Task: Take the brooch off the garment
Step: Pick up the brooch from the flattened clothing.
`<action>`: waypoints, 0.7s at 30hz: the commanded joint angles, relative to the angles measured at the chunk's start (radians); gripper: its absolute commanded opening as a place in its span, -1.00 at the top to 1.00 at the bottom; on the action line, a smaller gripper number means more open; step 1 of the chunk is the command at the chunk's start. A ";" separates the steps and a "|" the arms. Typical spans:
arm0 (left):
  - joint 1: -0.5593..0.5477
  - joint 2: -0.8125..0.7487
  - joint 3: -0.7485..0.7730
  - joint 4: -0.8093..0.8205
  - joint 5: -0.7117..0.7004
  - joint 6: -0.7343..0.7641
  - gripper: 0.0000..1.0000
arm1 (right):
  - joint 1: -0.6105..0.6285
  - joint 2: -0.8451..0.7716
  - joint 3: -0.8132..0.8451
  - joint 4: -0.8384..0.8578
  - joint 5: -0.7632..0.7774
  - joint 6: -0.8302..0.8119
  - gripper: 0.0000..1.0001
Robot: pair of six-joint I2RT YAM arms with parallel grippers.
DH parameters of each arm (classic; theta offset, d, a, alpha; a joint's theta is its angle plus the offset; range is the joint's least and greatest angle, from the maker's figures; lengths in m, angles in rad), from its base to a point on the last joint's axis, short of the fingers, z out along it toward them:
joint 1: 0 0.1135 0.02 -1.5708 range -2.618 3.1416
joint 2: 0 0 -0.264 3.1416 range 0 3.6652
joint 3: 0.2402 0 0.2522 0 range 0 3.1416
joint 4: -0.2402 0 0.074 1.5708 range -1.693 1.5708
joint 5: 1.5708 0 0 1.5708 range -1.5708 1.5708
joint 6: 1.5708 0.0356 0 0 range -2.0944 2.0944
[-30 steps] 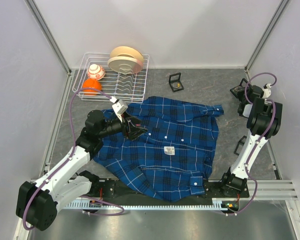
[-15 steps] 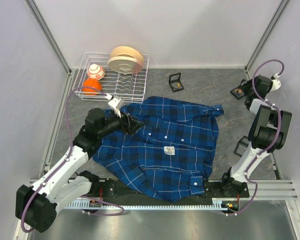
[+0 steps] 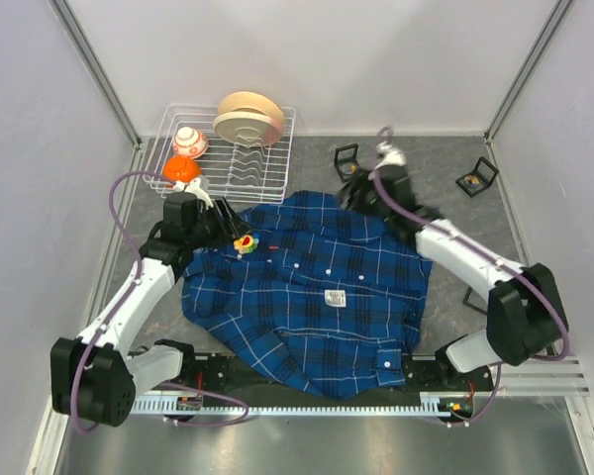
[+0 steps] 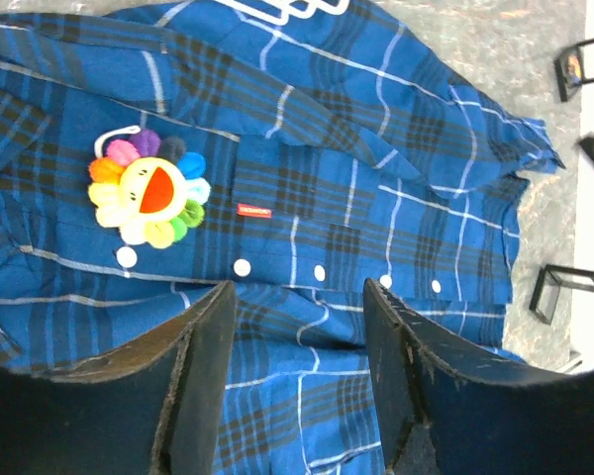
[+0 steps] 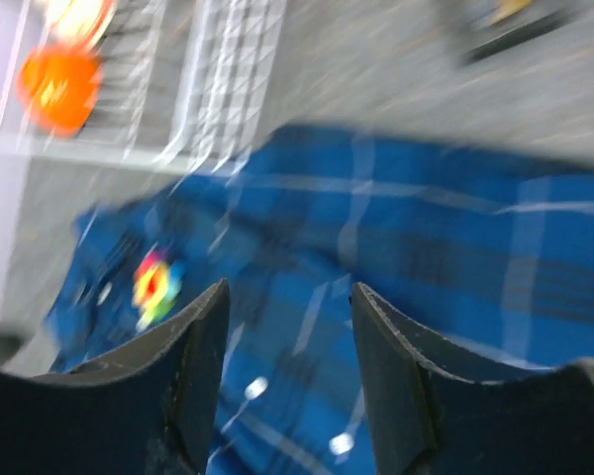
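Observation:
The dark-blue plaid shirt (image 3: 327, 267) lies spread flat on the table. The brooch (image 3: 245, 242), a rainbow-petalled flower with a yellow face and red mouth, is pinned on its upper left part. It shows clearly in the left wrist view (image 4: 147, 188), left of a small red label, and blurred in the right wrist view (image 5: 153, 282). My left gripper (image 3: 226, 230) is open and empty, just left of the brooch above the shirt (image 4: 376, 198). My right gripper (image 3: 349, 193) is open and empty over the shirt's far edge (image 5: 455, 237), well right of the brooch.
A white wire dish rack (image 3: 262, 163) stands at the back left, holding plates, an orange bowl (image 3: 181, 170) and a white-orange bowl (image 3: 189, 141). Small black frames lie at the back (image 3: 348, 163), back right (image 3: 472, 181) and right (image 3: 472, 287).
My right arm has swung from the far right corner to above the shirt's far edge. My left gripper has drawn back to the left, uncovering the brooch.

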 commanded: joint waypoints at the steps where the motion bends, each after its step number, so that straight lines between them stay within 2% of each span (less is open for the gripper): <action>1: 0.041 0.129 0.021 0.114 0.121 -0.076 -0.19 | 0.201 0.113 -0.027 0.103 -0.132 0.053 -0.16; 3: 0.052 0.262 0.067 0.069 0.098 -0.025 -0.20 | 0.281 0.181 -0.007 0.201 -0.238 0.072 0.00; 5: 0.070 0.356 0.121 -0.025 0.060 -0.022 -0.14 | 0.319 0.271 0.002 0.289 -0.280 0.099 0.03; 7: 0.118 0.378 0.081 -0.002 0.069 -0.072 -0.01 | 0.356 0.366 0.037 0.349 -0.338 0.089 0.02; 8: 0.132 0.381 0.061 0.065 0.077 -0.092 0.10 | 0.361 0.397 0.078 0.358 -0.355 0.092 0.00; 12: 0.146 0.415 0.043 0.138 0.052 -0.173 0.17 | 0.376 0.522 0.158 0.429 -0.393 0.075 -0.07; 16: 0.146 0.476 0.056 0.164 0.015 -0.190 0.24 | 0.384 0.681 0.272 0.466 -0.449 0.113 -0.11; 21: 0.146 0.508 0.060 0.162 -0.040 -0.206 0.43 | 0.387 0.762 0.330 0.481 -0.424 0.127 -0.16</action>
